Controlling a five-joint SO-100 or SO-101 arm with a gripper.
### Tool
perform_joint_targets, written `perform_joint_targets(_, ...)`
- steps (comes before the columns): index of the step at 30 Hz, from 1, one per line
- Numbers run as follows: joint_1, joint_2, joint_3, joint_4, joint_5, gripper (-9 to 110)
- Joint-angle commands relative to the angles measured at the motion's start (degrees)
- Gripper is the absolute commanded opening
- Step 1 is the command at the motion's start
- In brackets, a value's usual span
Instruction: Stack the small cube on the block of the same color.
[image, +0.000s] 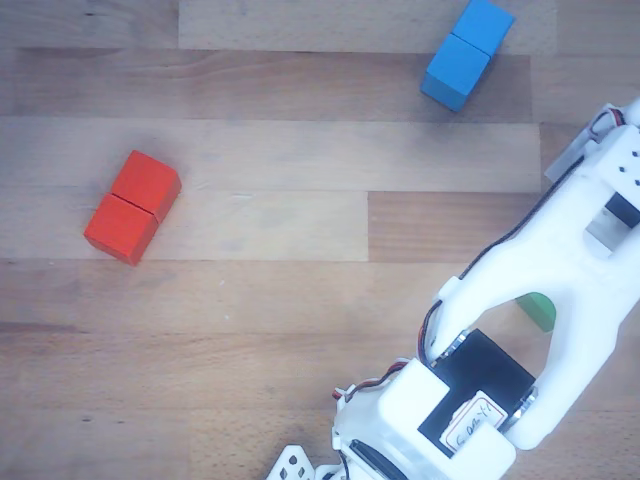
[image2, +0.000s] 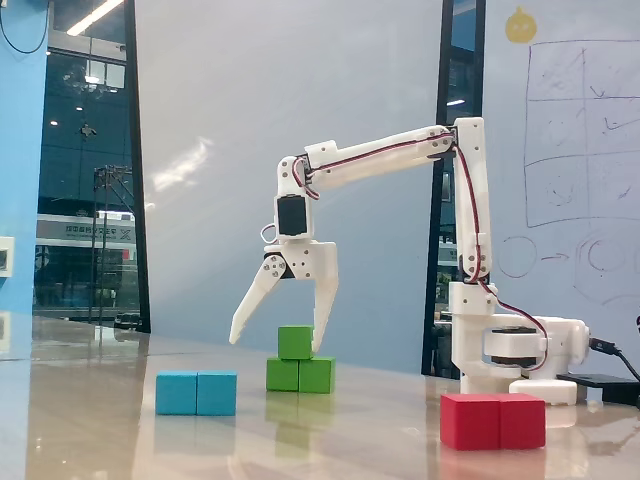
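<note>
The small cube (image2: 294, 341) is sitting on the block (image2: 300, 375); the hand (image2: 277, 337), released and spread wide, is straddling it at twelve o'clock, leaving only retreat.

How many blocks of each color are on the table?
Green: 2, the small cube sitting on the block
Blue: 1, the blue block
Red: 1, the red block
Total: 4
</note>
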Motion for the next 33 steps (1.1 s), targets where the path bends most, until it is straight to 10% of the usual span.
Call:
perform_joint_targets(1,-3.16,6.5,-0.7,0.79,0.35,41)
perform_joint_targets(23,-37.79,28.04,4.92,-5.01,0.44,40)
perform_joint_targets(33,-38.32,43.95,34.01,-20.83,-0.26,18)
